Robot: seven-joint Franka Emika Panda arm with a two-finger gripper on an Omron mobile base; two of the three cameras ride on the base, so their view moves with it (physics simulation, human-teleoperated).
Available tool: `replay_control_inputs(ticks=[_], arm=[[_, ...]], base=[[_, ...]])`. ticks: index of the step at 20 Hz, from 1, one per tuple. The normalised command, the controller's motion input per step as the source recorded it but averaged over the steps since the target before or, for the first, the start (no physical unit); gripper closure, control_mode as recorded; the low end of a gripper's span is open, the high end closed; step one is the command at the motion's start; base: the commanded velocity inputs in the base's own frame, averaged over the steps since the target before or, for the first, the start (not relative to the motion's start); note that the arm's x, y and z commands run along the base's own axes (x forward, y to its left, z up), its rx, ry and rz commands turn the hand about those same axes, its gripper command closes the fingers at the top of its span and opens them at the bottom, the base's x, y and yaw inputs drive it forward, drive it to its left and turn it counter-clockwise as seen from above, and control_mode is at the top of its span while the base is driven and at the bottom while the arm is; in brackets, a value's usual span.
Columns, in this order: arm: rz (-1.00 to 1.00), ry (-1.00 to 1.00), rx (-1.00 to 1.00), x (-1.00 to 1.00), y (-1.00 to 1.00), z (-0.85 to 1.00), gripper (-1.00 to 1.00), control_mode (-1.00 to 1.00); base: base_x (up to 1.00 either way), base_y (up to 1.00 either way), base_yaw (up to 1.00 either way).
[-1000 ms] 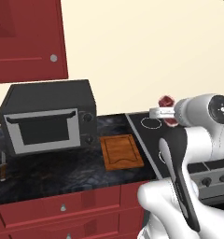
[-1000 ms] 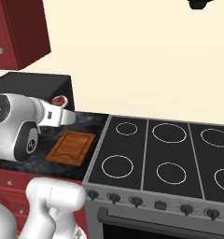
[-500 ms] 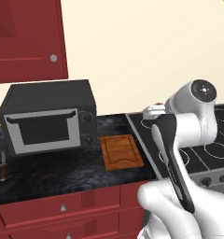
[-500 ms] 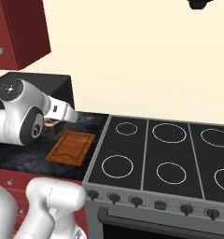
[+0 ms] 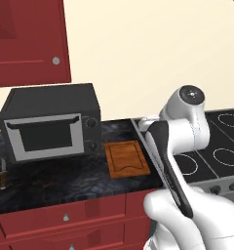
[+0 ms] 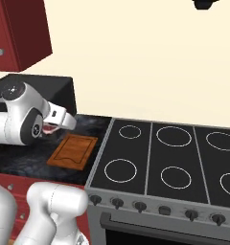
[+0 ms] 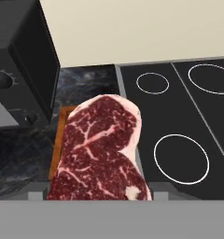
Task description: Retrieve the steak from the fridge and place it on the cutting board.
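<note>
My gripper [image 6: 53, 126] is shut on the steak [image 7: 102, 149], a dark red slab with pale marbling. In the hand view the steak hangs over the right part of the cutting board [image 7: 58, 142], near the stove's edge. From the right base view the steak [image 6: 48, 129] shows as a red bit under the white hand, above the far left corner of the brown board [image 6: 74, 150]. In the left base view the board [image 5: 127, 158] lies on the dark counter just left of my arm, which hides the hand. The fridge is out of view.
A black toaster oven [image 5: 50, 122] stands on the counter left of the board. The black stove top [image 6: 169, 153] with ring burners lies right of it. A knife [image 5: 3, 173] rests at the counter's far left. Red cabinets [image 5: 26, 39] hang above.
The arm has swung left from over the stove toward the cutting board, carrying the steak. In the left base view the hand has passed behind the arm.
</note>
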Motion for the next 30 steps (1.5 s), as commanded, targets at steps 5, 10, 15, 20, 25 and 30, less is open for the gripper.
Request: replay_control_inputs(ticks=[5, 10, 15, 20, 25, 30], arm=[[0.00, 0.00, 0.00, 0.15, 0.00, -0.46, 1.00, -1.00], [0.00, 0.07, 0.00, 0.30, 0.01, -0.50, 1.00, -1.00], [0.00, 0.17, 0.00, 0.37, 0.05, -0.44, 1.00, -1.00], [0.00, 0.21, 0.00, 0.39, 0.08, -0.38, 1.00, -1.00], [0.00, 0.17, 0.00, 0.46, 0.17, -0.42, 1.00, -1.00], [0.00, 0.09, 0.00, 0.44, 0.18, -0.38, 1.00, -1.00]], base=[[0.00, 0.00, 0.00], [0.00, 0.00, 0.00], [0.00, 0.00, 0.00], [0.00, 0.00, 0.00], [0.00, 0.00, 0.00], [0.00, 0.00, 0.00]])
